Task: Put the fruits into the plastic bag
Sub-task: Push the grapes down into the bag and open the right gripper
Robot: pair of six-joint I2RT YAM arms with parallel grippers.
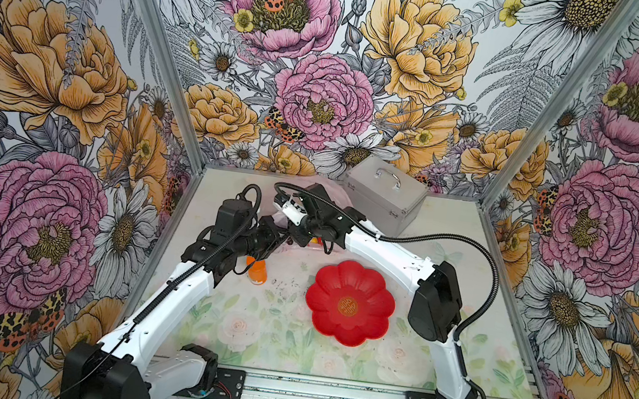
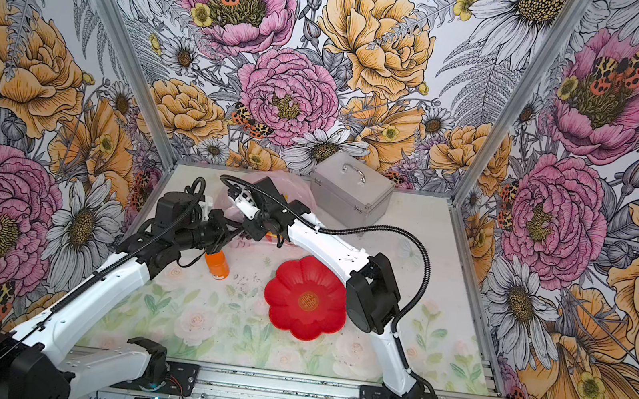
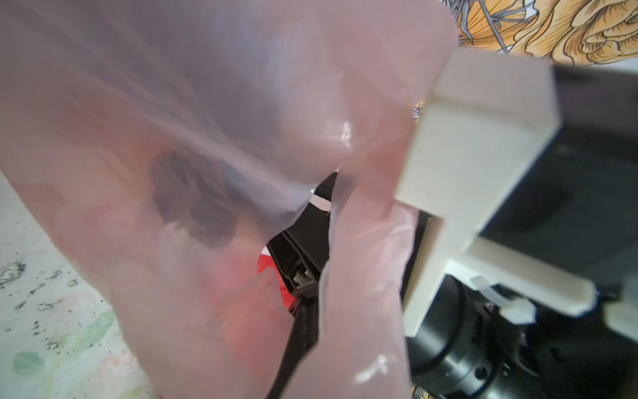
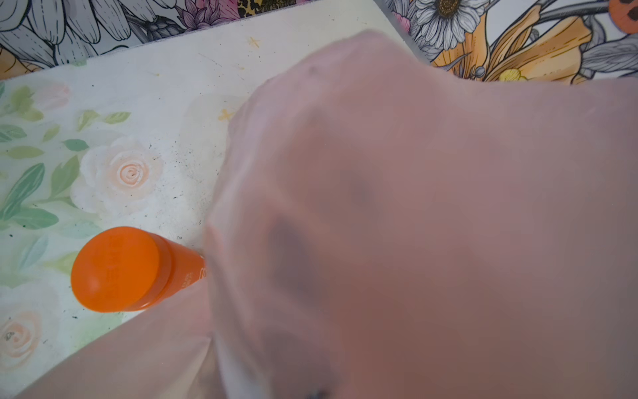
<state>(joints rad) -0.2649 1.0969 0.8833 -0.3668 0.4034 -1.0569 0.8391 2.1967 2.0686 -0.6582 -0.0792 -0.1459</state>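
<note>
Now the plastic bag (image 3: 207, 103) hangs against both jaws: left jaws closed, right jaws' state unreadable.

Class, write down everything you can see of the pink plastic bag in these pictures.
The plastic bag is thin, translucent pink film, glossy and creased into soft folds. In both top views it is at the back of the table, beside the silver case, mostly hidden under the left arm and right arm. It drapes close before both wrist cameras, blurred dark shapes showing through. The orange bottle stands right beside it. Whether anything grips it cannot be seen.
</note>
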